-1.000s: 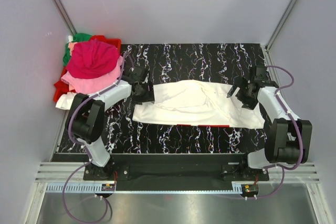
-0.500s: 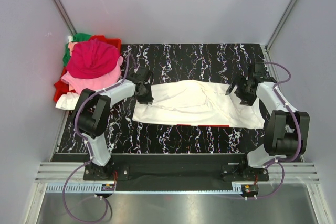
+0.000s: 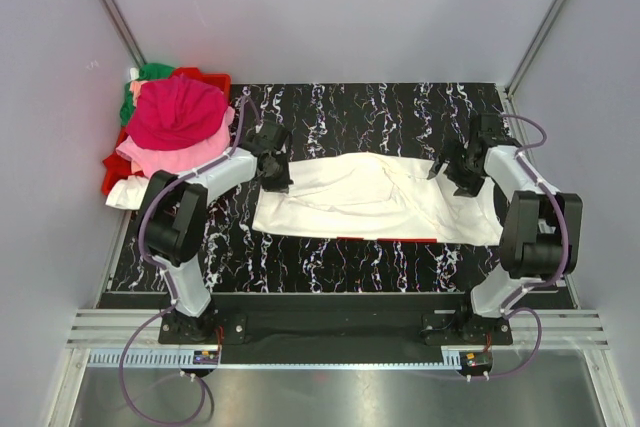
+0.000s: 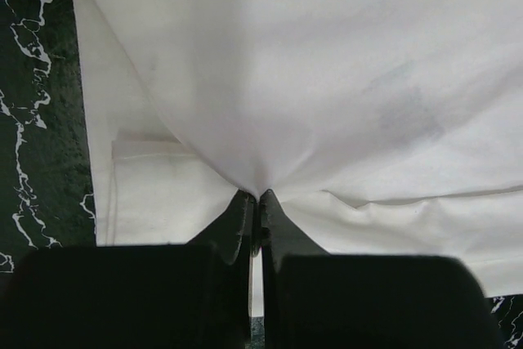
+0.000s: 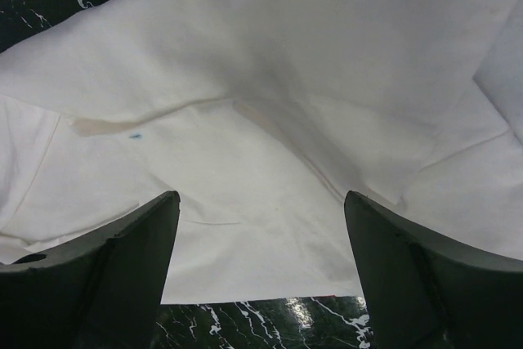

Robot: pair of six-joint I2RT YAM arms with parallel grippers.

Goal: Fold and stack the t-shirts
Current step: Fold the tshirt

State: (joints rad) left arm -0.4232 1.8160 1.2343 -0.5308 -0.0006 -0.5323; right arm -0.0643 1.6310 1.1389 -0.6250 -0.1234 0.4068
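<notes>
- White t-shirt (image 3: 370, 202): spread lengthwise across the middle of the bench (image 3: 400, 107), rumpled toward its right end.
- Handling, as I judge it: light, limp cloth with no stiffness. It will sag and drag from a single point, so I'd take hold at the edges or corners of both ends.
- Left end effector (image 4: 257, 198): jaws closed tight on a small peak of white cloth at the shirt's left end, toward its far edge.
- Right end effector (image 5: 260, 202): fingers spread wide over the shirt's right end, holding nothing.
- Other t-shirts (image 3: 175, 117): a heap of magenta, pink and green over the red bin (image 3: 212, 78), just off the bench's far left corner.
</notes>
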